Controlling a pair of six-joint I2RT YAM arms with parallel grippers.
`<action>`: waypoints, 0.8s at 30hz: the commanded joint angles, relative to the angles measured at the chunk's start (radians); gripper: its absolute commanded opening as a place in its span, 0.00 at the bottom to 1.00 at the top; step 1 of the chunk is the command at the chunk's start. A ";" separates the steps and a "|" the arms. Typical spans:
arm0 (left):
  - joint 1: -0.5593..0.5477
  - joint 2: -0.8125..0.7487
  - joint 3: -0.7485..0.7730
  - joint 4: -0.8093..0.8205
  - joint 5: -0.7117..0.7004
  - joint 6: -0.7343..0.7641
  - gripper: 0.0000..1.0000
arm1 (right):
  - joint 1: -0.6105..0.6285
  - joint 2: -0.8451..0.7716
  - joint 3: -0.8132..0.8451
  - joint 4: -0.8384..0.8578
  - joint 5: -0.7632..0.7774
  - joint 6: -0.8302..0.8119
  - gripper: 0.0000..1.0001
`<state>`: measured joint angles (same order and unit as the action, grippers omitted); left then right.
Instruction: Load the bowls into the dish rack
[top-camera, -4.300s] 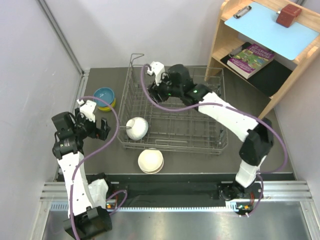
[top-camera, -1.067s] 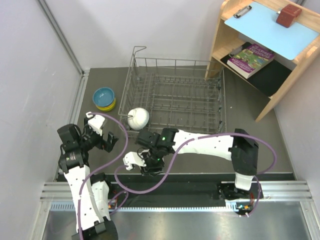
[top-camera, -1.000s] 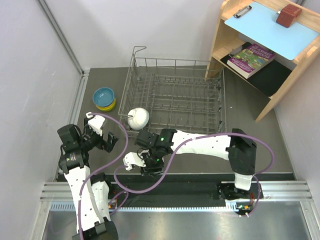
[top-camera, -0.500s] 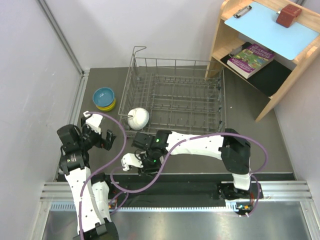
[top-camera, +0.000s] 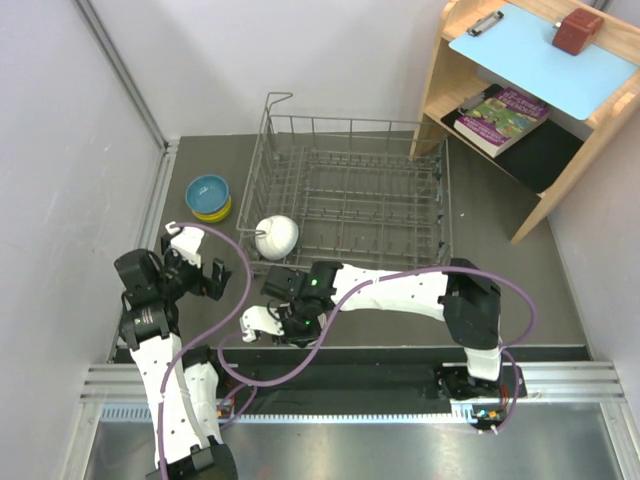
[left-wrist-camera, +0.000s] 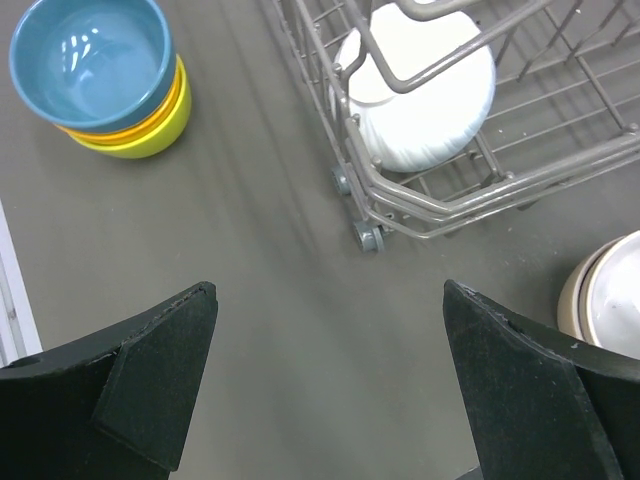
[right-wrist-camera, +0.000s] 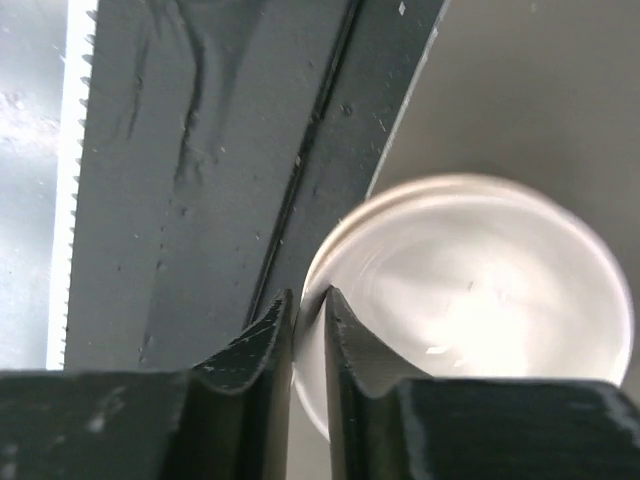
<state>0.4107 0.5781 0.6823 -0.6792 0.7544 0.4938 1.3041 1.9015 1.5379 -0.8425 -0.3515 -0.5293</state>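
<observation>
Two stacked beige-tan round bowls (left-wrist-camera: 606, 300) stand just before the grey wire dish rack (top-camera: 350, 215), cut off in the left wrist view. From above they are hidden by the right gripper (right-wrist-camera: 308, 300), which pinches the blurred upper rim; the left gripper (left-wrist-camera: 330, 390) gapes.

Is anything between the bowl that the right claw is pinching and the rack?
Only the rack's own low near edge, which the beige bowl in the right gripper must clear. A white bowl fills the near-left corner inside.
</observation>
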 joint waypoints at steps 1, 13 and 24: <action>0.004 -0.014 -0.003 0.084 -0.036 -0.049 0.99 | 0.014 -0.018 0.001 0.040 0.017 -0.003 0.11; 0.004 -0.006 0.049 0.156 -0.144 -0.162 0.99 | 0.014 -0.038 -0.024 0.054 0.023 0.000 0.00; 0.004 0.038 0.210 0.152 -0.214 -0.222 0.99 | 0.015 -0.107 0.008 0.036 0.031 0.009 0.00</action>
<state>0.4107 0.5987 0.8124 -0.5789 0.5915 0.3202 1.3052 1.8748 1.5188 -0.8276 -0.3145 -0.5270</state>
